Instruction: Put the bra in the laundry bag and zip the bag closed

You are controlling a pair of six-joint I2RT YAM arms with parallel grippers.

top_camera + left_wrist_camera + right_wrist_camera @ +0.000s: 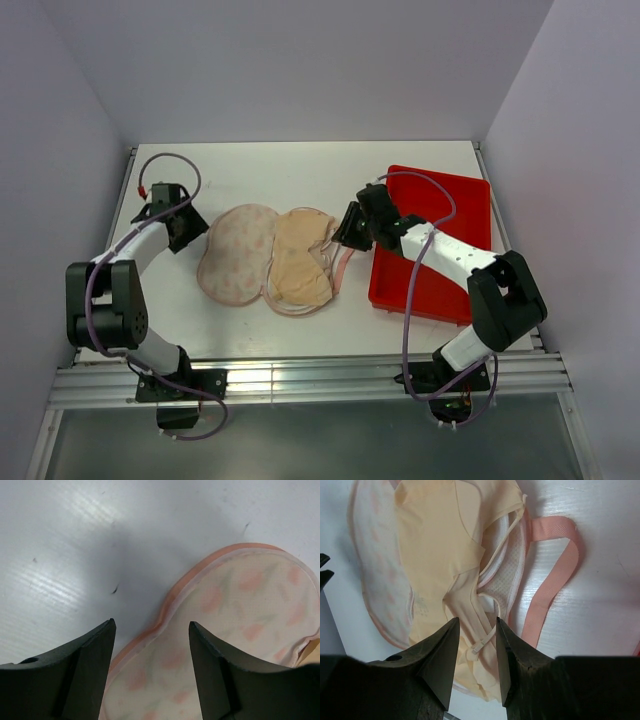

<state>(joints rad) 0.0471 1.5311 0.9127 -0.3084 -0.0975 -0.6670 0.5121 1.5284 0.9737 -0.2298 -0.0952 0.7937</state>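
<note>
One bra (300, 258), long axis near-to-far, in open laundry bag (238, 252)

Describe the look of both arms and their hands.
The left arm and right arm have white tubular links between bulky black joints, each trailed by a looping lilac cable. The left hand and right hand are black, with two wedge-shaped fingers each.

A white table (300, 170) stands in a booth of plain pale walls: a back wall (300, 70), a left wall (45, 150) and a right wall (590, 120). A metal rail (320, 380) runs along its near edge. Soft light leaves a sheen on the table and the rail
</note>
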